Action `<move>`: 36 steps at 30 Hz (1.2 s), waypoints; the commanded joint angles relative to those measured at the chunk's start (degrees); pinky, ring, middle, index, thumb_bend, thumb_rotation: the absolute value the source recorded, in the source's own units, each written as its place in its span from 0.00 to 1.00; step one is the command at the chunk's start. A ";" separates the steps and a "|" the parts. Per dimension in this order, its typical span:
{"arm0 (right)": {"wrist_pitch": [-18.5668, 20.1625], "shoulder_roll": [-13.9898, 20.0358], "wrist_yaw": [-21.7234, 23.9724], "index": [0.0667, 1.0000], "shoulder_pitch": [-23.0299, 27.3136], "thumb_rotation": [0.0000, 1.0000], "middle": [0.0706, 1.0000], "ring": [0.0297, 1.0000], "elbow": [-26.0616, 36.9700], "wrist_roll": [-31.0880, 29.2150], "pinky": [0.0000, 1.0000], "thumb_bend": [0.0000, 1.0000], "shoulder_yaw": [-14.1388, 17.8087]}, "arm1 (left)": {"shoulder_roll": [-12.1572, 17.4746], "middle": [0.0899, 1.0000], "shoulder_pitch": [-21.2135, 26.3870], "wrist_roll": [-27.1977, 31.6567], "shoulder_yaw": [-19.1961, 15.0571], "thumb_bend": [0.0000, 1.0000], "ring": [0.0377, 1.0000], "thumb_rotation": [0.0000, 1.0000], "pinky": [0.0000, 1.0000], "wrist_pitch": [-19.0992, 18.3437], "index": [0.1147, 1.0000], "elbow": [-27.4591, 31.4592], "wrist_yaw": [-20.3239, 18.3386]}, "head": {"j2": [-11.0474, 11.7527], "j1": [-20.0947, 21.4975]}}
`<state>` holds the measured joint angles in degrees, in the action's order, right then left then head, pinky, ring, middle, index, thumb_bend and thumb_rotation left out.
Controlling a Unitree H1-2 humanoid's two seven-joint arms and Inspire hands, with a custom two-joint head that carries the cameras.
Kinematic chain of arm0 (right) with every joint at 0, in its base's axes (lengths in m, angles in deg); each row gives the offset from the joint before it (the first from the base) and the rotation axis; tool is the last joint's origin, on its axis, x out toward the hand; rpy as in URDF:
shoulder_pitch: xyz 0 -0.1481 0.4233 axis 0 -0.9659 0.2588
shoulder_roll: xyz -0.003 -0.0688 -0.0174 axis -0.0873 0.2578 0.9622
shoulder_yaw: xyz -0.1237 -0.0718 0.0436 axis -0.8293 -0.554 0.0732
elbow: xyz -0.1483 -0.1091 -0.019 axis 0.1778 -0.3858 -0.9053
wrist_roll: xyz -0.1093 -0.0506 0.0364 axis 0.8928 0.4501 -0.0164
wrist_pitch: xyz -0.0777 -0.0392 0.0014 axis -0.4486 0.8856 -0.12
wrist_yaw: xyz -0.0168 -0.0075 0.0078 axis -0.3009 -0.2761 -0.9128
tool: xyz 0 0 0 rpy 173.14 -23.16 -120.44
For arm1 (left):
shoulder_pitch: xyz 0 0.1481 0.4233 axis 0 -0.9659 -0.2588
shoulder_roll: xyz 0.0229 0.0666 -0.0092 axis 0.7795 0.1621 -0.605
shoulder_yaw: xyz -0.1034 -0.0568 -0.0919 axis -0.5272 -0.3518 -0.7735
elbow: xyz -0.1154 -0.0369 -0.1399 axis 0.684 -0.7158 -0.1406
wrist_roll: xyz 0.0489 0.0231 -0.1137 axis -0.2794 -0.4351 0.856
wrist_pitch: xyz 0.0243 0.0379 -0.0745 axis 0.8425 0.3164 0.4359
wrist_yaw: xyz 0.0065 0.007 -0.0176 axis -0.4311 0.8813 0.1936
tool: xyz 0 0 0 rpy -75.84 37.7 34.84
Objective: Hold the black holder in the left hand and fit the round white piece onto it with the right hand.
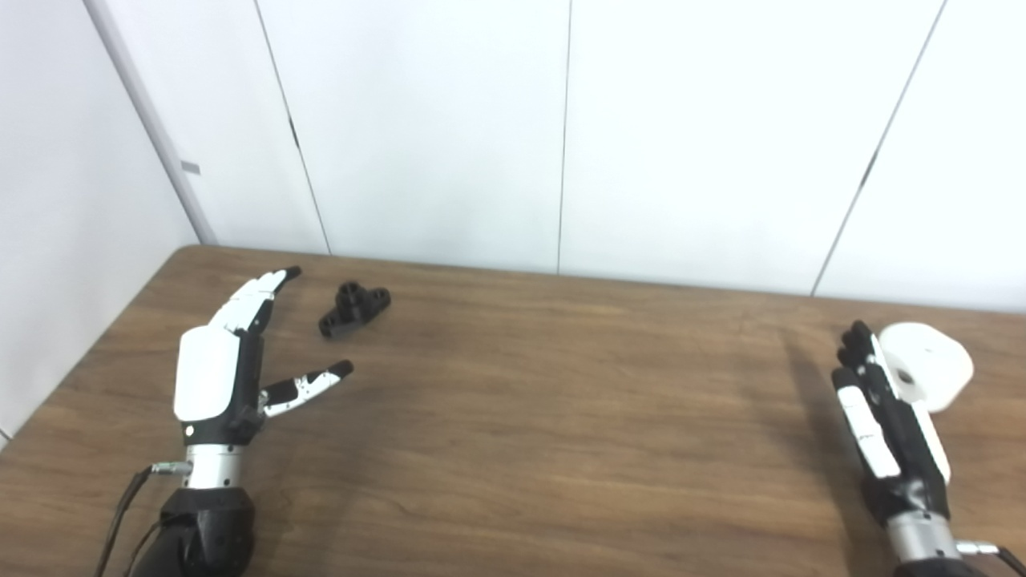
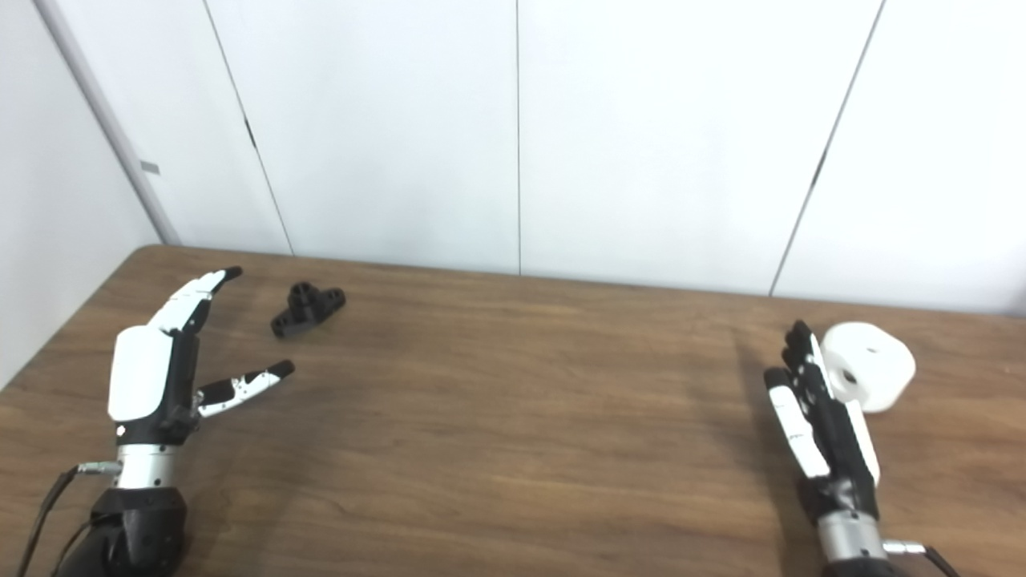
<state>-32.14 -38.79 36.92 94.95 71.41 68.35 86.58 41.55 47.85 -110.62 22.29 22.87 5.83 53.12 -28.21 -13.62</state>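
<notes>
A small black holder [image 1: 354, 308] lies on the wooden table [image 1: 529, 417] at the back left. My left hand [image 1: 232, 361] is open just left of it and nearer to me, fingers stretched out and thumb spread, not touching it. A round white piece [image 1: 926, 365] with a small hole lies on the table at the far right. My right hand [image 1: 886, 421] stands edge-on beside it, on its left, fingers straight and open, holding nothing. Whether the fingers touch the white piece I cannot tell.
White wall panels [image 1: 561, 128] rise right behind the table's far edge. The table's left edge runs close beside my left arm. A cable [image 1: 120, 513] hangs from my left wrist.
</notes>
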 commanded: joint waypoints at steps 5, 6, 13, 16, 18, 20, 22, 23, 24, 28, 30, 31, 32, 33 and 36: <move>-1.64 -0.40 0.32 1.00 -2.60 0.77 1.00 1.00 -3.31 -0.76 1.00 0.33 0.04 | 3.92 0.99 4.74 6.84 -1.20 0.91 0.99 0.46 0.95 -7.33 0.97 -2.28 -8.12 | 0.22 -0.61; -1.92 -0.42 0.22 1.00 -2.63 0.77 1.00 1.00 -3.37 -0.69 1.00 0.33 0.07 | 4.27 0.99 5.28 7.88 -1.11 0.92 1.00 0.46 0.95 -8.90 0.97 -2.81 -9.84 | 0.30 -0.76; -2.35 -0.49 -0.32 1.00 -2.85 0.77 1.00 1.00 -3.09 -0.04 1.00 0.30 0.11 | 6.33 1.00 7.88 9.63 0.57 0.94 1.00 0.47 0.98 -12.54 0.98 -7.12 -14.47 | 0.25 -1.34; -1.87 -0.36 -0.44 1.00 -2.94 0.77 1.00 1.00 -2.81 0.28 1.00 0.30 0.01 | 7.70 0.99 9.16 9.33 1.75 0.95 1.00 0.47 1.00 -12.24 0.96 -10.13 -15.49 | 0.20 -1.70; -1.74 -0.34 -0.19 1.00 -3.00 0.77 1.00 1.00 -2.63 -0.20 1.00 0.29 0.10 | 8.72 0.98 9.93 8.98 2.69 0.95 1.00 0.45 1.00 -12.34 0.93 -11.23 -16.24 | 0.10 -1.76; -1.41 -0.36 -0.14 1.00 -3.02 0.77 1.00 1.00 -2.35 -0.42 1.00 0.29 0.18 | 9.64 0.96 10.52 8.85 3.52 0.95 0.99 0.42 1.00 -12.71 0.90 -11.76 -17.17 | -0.01 -1.93; -1.69 -0.31 -0.08 1.00 -2.95 0.76 1.00 1.00 -2.39 -0.44 1.00 0.29 0.20 | 10.78 0.95 11.35 8.80 4.54 0.96 0.99 0.43 1.00 -12.83 0.88 -12.86 -18.45 | -0.07 -2.11; -1.66 -0.20 -0.29 1.00 -2.91 0.76 1.00 1.00 -2.53 -0.03 1.00 0.28 0.16 | 11.25 0.94 11.77 8.89 4.99 0.96 0.99 0.43 1.00 -12.95 0.87 -13.36 -19.10 | -0.05 -2.28; -1.65 -0.13 -0.45 1.00 -2.89 0.77 1.00 1.00 -2.64 0.28 1.00 0.29 0.13 | 11.51 0.94 12.00 9.02 5.28 0.96 0.99 0.42 1.00 -13.03 0.87 -13.64 -19.43 | -0.03 -2.35; -1.57 -0.21 -0.07 1.00 -2.90 0.77 1.00 1.00 -2.70 -1.09 1.00 0.30 0.67 | 12.42 0.94 13.16 8.96 6.54 0.95 0.98 0.40 0.99 -13.33 0.85 -14.86 -20.73 | 0.06 -3.64; -1.68 -0.12 0.38 1.00 -2.88 0.75 1.00 1.00 -2.72 -1.87 1.00 0.30 0.83 | 12.72 0.94 13.57 9.15 7.07 0.95 0.99 0.40 1.00 -13.61 0.84 -15.07 -21.53 | 0.08 -4.02; -1.78 0.11 0.48 1.00 -2.85 0.75 1.00 1.00 -2.83 -1.76 1.00 0.29 0.74 | 12.90 0.94 13.80 9.10 7.39 0.95 0.99 0.40 1.00 -13.62 0.84 -15.30 -21.88 | 0.14 -4.32; -1.82 0.31 0.64 1.00 -2.83 0.76 1.00 1.00 -2.89 -1.76 1.00 0.30 0.63 | 13.02 0.95 14.03 9.30 7.57 0.95 0.99 0.40 1.00 -13.59 0.84 -15.60 -22.30 | 0.15 -4.42; -1.83 0.45 0.74 1.00 -2.82 0.77 1.00 1.00 -2.91 -1.77 1.00 0.30 0.55 | 13.10 0.95 14.17 9.46 7.68 0.95 0.99 0.40 1.00 -13.59 0.84 -15.78 -22.57 | 0.15 -4.42; -1.80 0.50 0.65 1.00 -3.06 0.79 1.00 1.00 -2.36 -1.75 1.00 0.29 0.41 | 13.44 0.94 14.72 10.12 7.96 0.96 0.99 0.41 1.00 -12.68 0.84 -17.17 -22.99 | -0.11 -4.10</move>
<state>-32.88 -38.28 37.26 94.85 71.42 66.82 86.95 52.32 59.97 -101.05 30.56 8.95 -11.60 29.62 -28.30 -17.67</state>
